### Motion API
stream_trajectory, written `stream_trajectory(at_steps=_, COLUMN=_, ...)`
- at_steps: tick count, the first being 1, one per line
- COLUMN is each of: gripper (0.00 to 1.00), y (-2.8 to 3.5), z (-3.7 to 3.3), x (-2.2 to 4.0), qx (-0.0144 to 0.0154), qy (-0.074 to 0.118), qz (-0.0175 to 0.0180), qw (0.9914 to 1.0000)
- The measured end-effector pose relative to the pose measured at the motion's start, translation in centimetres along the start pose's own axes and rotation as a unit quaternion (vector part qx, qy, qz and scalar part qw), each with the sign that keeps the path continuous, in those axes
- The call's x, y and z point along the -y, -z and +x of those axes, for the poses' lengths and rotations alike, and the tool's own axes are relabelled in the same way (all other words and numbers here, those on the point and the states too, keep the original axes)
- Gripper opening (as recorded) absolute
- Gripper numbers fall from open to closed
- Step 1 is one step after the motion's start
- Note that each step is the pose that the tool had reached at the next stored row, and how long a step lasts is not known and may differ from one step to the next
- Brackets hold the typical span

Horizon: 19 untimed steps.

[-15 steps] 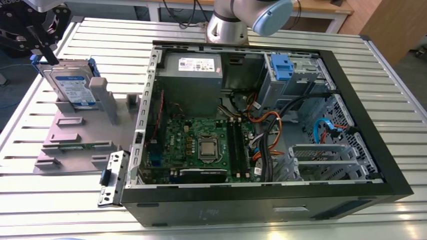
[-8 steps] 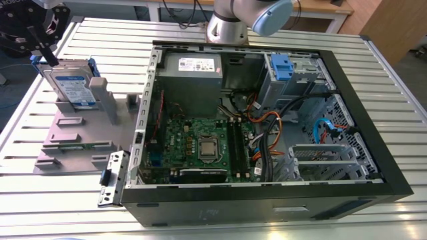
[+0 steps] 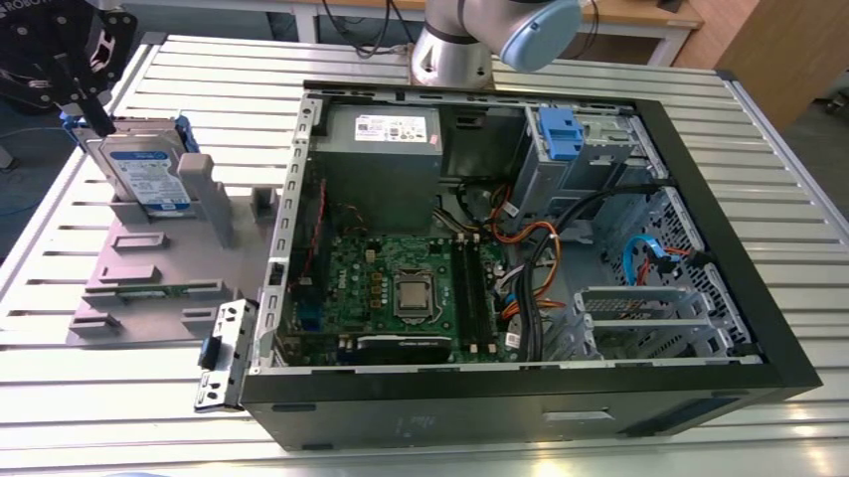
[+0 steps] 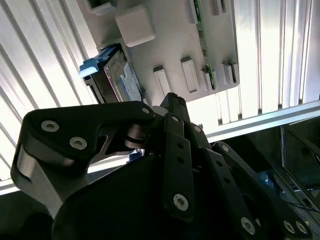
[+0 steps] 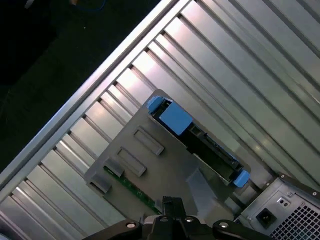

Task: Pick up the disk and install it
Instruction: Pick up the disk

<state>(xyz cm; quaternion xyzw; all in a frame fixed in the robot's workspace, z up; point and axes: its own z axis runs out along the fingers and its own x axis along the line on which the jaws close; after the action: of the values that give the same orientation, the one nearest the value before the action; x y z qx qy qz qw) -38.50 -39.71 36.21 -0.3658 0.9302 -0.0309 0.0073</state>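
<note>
The end effector (image 3: pixel 90 114) hangs over the disk (image 3: pixel 143 164), upright in its holder (image 3: pixel 149 260); its grip is empty. Pickup is still to come, needing a square hold.

Nothing can really be read here, tbh. A blue-and-white label (image 3: pixel 137 165) is seen on the disk (image 3: pixel 162 191) and a white sticker (image 3: pixel 393 127) on the grey power-supply box (image 3: pixel 382 155), but the print on both is too small to be made out.

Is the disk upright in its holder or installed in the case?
Upright: the disk stands on edge in the grey holder, outside the open computer case.
</note>
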Motion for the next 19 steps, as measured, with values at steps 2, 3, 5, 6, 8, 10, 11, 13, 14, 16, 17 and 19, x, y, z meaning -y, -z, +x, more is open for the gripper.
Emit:
stream_trajectory(at_steps=2, gripper=0.11, y=0.00, z=0.00, x=0.00, qx=-0.0044, qy=0.022, qz=0.0063, qw=0.99972)
stream_trajectory(at_steps=3, gripper=0.11, y=0.00, z=0.00, x=0.00, qx=-0.0048, qy=0.025, qz=0.0070, qw=0.99966)
stream_trajectory(at_steps=5, gripper=0.11, y=0.00, z=0.00, x=0.00, qx=-0.0053, qy=0.027, qz=0.0078, qw=0.99959)
stream_trajectory(at_steps=6, gripper=0.11, y=0.00, z=0.00, x=0.00, qx=-0.0054, qy=0.027, qz=0.0078, qw=0.99958)
stream_trajectory(at_steps=8, gripper=0.11, y=0.00, z=0.00, x=0.00, qx=-0.0054, qy=0.028, qz=0.0079, qw=0.99957)
stream_trajectory(at_steps=10, gripper=0.11, y=0.00, z=0.00, x=0.00, qx=-0.0055, qy=0.028, qz=0.0080, qw=0.99956)
stream_trajectory(at_steps=11, gripper=0.11, y=0.00, z=0.00, x=0.00, qx=-0.0054, qy=0.028, qz=0.0079, qw=0.99955)
stream_trajectory(at_steps=13, gripper=0.11, y=0.00, z=0.00, x=0.00, qx=-0.0053, qy=0.029, qz=0.0080, qw=0.99952)
stream_trajectory(at_steps=14, gripper=0.11, y=0.00, z=0.00, x=0.00, qx=-0.0052, qy=0.030, qz=0.0080, qw=0.99949)
stream_trajectory(at_steps=16, gripper=0.11, y=0.00, z=0.00, x=0.00, qx=-0.0051, qy=0.033, qz=0.0080, qw=0.99942)
stream_trajectory(at_steps=17, gripper=0.11, y=0.01, z=0.00, x=0.00, qx=-0.0051, qy=0.034, qz=0.0080, qw=0.99937)
stream_trajectory(at_steps=19, gripper=0.11, y=0.01, z=0.00, x=0.00, qx=-0.0048, qy=0.037, qz=0.0081, qw=0.99926)
